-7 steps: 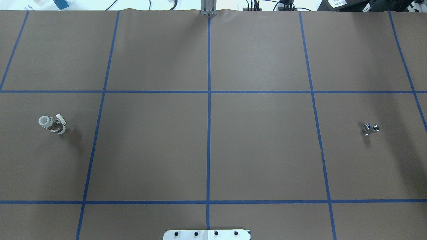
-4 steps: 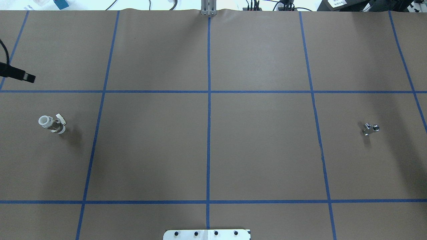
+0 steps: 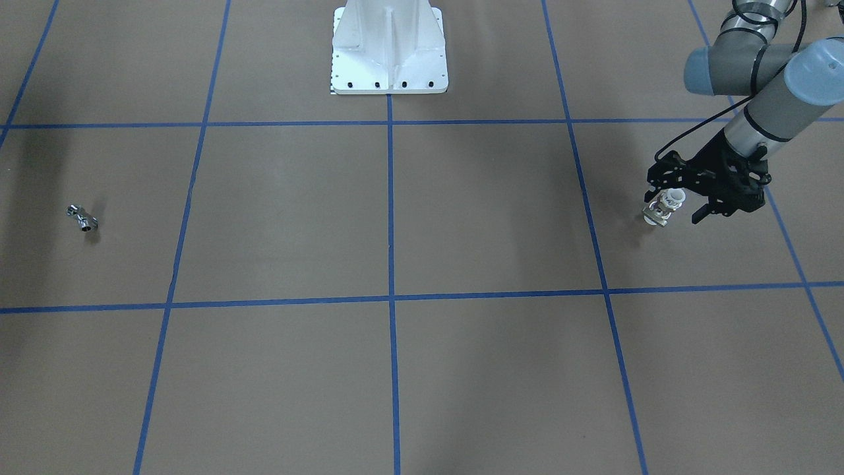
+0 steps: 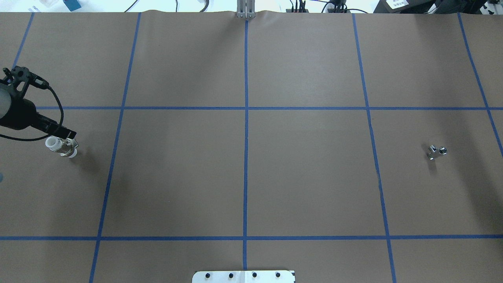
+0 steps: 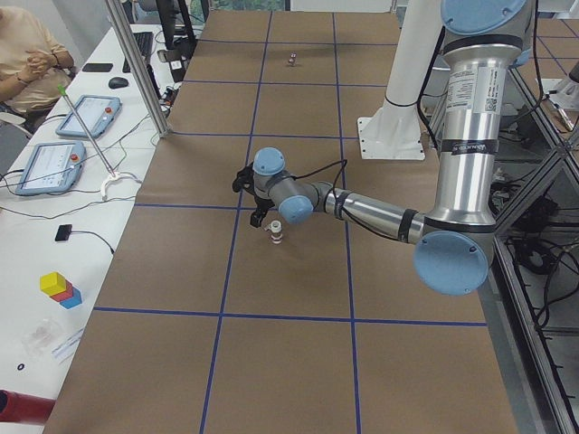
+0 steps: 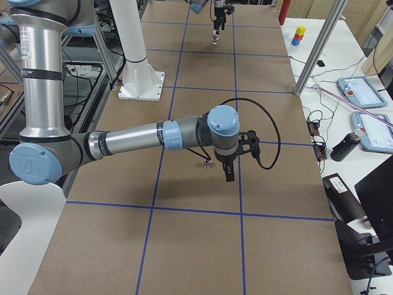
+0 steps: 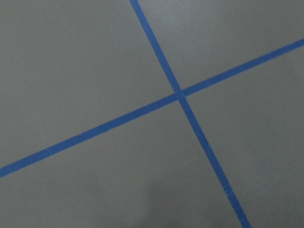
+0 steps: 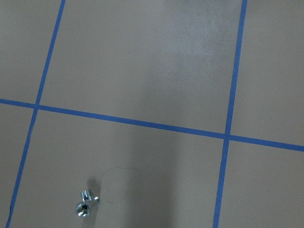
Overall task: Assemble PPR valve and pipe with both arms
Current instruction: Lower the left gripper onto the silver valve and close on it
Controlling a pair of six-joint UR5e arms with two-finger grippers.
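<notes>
My left gripper hangs open just above the valve, which sits on the worktop at my far left. Far to the right the pipe lies alone. My right gripper hovers near it; it is open.

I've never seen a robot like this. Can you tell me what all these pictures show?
This is a robot with two arms on a white pedestal. Each arm ends in a gripper, like a two-finger hand. The pictures come from cameras above, across the table, at both table ends, and on each wrist. On the brown table with blue tape lines are two small parts, far apart: the PPR valve with its white collar, and the shiny pipe. The left gripper hangs open at the valve, holding nothing. The right gripper hangs near the pipe; it is open.
</notes>
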